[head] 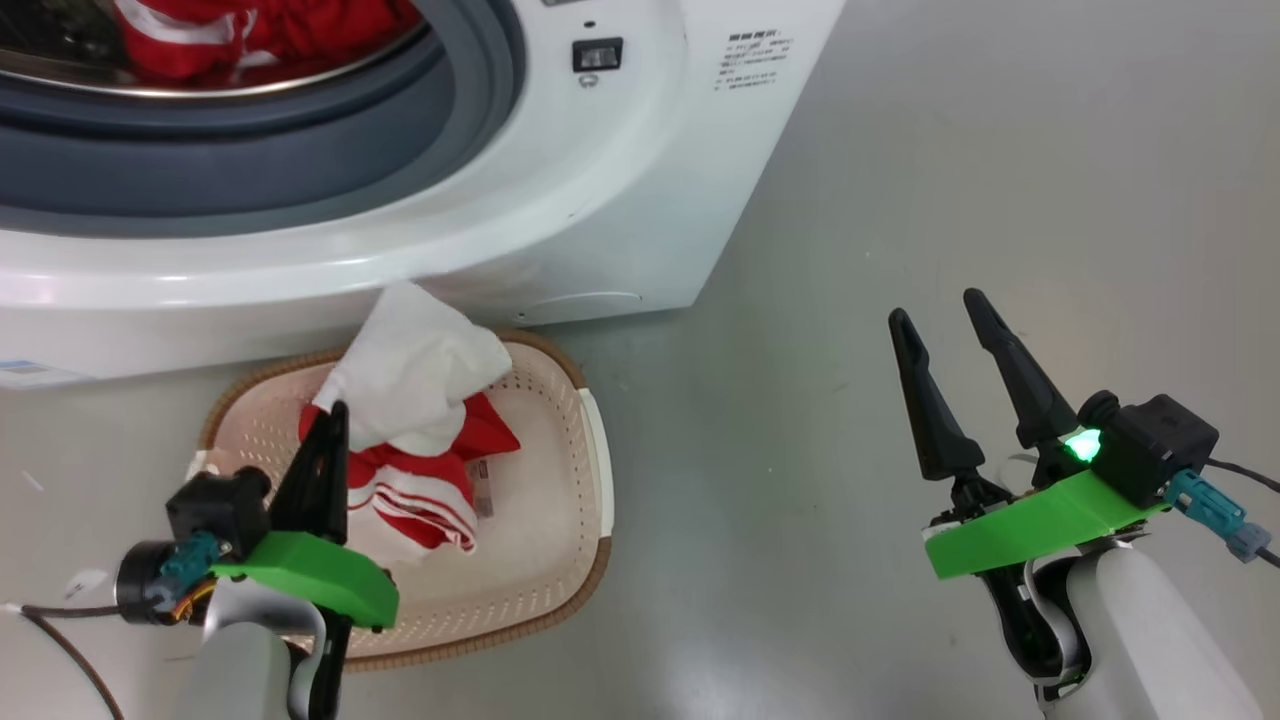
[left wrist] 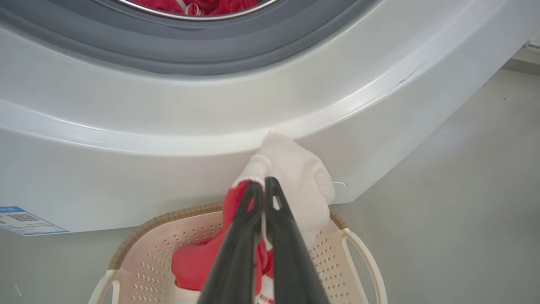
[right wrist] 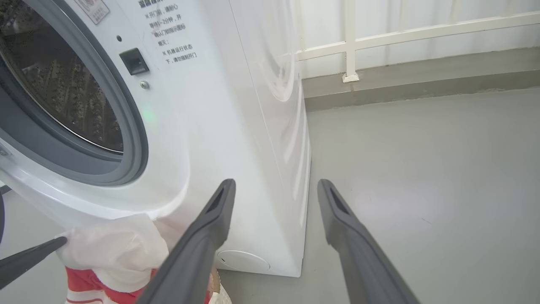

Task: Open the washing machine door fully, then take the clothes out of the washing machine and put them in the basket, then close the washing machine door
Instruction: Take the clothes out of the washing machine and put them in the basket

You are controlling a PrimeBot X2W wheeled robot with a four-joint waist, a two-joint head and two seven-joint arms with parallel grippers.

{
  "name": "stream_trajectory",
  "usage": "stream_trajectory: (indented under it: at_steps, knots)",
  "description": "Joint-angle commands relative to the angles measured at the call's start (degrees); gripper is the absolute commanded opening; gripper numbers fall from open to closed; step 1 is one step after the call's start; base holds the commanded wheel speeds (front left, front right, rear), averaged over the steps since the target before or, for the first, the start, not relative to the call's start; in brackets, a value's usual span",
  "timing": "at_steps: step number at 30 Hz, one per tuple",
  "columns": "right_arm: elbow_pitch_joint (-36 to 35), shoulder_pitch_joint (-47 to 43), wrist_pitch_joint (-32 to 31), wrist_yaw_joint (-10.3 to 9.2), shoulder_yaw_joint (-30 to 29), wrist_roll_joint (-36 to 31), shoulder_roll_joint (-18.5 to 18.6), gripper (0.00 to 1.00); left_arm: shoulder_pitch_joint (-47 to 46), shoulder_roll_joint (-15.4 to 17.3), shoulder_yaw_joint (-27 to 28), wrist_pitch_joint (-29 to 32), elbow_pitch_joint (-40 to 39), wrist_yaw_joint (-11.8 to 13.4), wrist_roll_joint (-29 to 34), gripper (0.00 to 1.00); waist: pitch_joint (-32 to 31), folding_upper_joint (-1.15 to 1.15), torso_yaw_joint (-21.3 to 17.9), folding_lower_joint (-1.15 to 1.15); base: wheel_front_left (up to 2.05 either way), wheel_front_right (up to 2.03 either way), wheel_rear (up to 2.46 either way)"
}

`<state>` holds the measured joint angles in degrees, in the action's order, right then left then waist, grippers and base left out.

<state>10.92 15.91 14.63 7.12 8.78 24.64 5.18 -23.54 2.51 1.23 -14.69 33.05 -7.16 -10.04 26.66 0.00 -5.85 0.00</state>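
The washing machine (head: 620,180) stands with its opening uncovered; its door is out of view. Red and white clothes (head: 250,35) lie in the steel drum. My left gripper (head: 335,410) is shut on another red-and-white garment (head: 420,380), holding its white part up over the basket (head: 560,500) while the striped red part hangs into it. In the left wrist view the closed fingertips (left wrist: 261,182) pinch that fabric (left wrist: 295,177) just below the machine's front. My right gripper (head: 937,308) stands open and holds nothing, over bare floor to the machine's right.
The basket sits on the grey floor right against the machine's front. A blue label (left wrist: 25,219) marks the machine's lower corner. A white railing and a low kerb (right wrist: 379,80) run behind the machine. Open floor (head: 1000,150) lies to the right.
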Motion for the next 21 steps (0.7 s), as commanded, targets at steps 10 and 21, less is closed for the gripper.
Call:
stream_trajectory:
  at_steps: [10, 21]
  knots:
    - [-2.3, 3.1, 0.4, 0.36, 1.2, -0.8, -0.6, 1.00, -5.7, 3.1, -0.1, -0.3, 12.5, -0.3, 2.0, 0.00, 5.7, 0.00, -1.5, 0.00, 0.00, 0.00, 0.00]
    - [-3.0, 5.2, 0.4, 0.36, 1.4, -1.3, -1.1, 1.00, -12.8, 4.8, -1.6, -0.3, 25.2, -0.3, 4.0, 0.00, 10.4, 0.00, -2.3, 0.00, 0.00, 0.00, 0.00]
